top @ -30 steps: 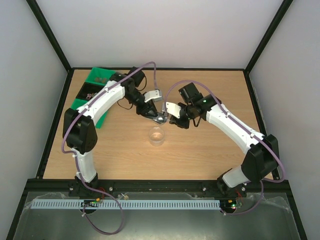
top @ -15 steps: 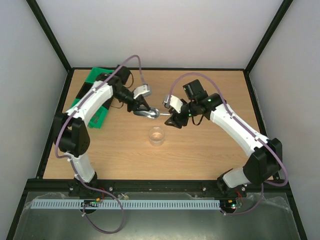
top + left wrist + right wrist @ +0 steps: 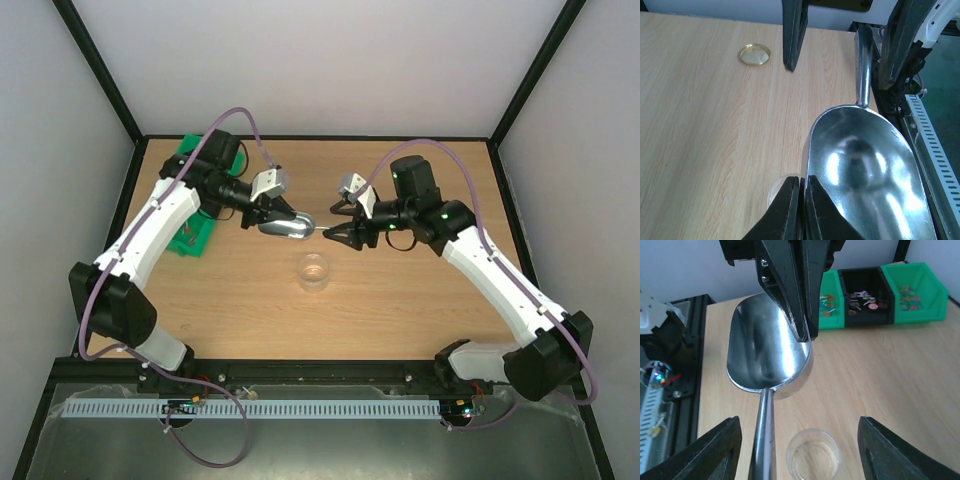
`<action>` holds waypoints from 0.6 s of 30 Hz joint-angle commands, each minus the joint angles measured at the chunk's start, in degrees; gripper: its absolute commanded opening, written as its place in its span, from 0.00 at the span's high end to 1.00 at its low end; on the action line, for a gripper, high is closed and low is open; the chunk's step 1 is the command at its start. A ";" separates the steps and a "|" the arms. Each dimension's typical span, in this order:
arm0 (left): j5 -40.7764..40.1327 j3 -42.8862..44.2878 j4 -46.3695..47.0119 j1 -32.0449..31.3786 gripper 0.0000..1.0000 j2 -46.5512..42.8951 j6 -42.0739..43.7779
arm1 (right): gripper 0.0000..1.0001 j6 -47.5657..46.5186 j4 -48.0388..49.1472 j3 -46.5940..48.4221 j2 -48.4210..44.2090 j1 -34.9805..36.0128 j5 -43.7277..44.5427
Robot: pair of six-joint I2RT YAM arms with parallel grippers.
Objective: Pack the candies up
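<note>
An empty silver metal scoop (image 3: 288,227) hangs above the table, and my left gripper (image 3: 272,215) is shut on its bowl. In the left wrist view the left gripper (image 3: 802,180) pinches the rim of the scoop (image 3: 865,170). My right gripper (image 3: 333,234) stands open around the tip of the handle (image 3: 762,435) without touching it. The small clear jar (image 3: 314,271) stands empty just below and in front of both grippers. The candies (image 3: 863,296) lie in a row of bins behind the scoop, in the right wrist view.
The green bins (image 3: 187,235) sit at the table's left edge, partly hidden by my left arm. A gold lid (image 3: 754,54) lies flat on the wood. The slotted rail (image 3: 250,409) runs along the near edge by the arm bases.
My right gripper has opened and let go of the scoop handle. My left gripper has stayed shut on the bowl and carried the scoop a little left.
</note>
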 commanded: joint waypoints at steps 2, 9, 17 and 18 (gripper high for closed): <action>4.77 -0.53 3.31 -0.07 0.98 -1.94 0.29 | 0.40 -0.02 -1.85 2.34 2.10 0.18 -5.82; 5.37 -1.81 4.84 -0.02 0.98 -3.02 -1.03 | 0.62 0.31 0.72 2.74 2.63 1.95 -4.35; 5.41 -3.18 5.17 -0.05 0.98 -3.90 -1.03 | 0.74 -0.38 0.60 3.07 3.04 3.15 -4.19; 5.43 -3.37 5.20 -0.05 0.98 -3.97 -1.03 | 0.76 -0.36 0.60 3.07 3.11 3.19 -4.06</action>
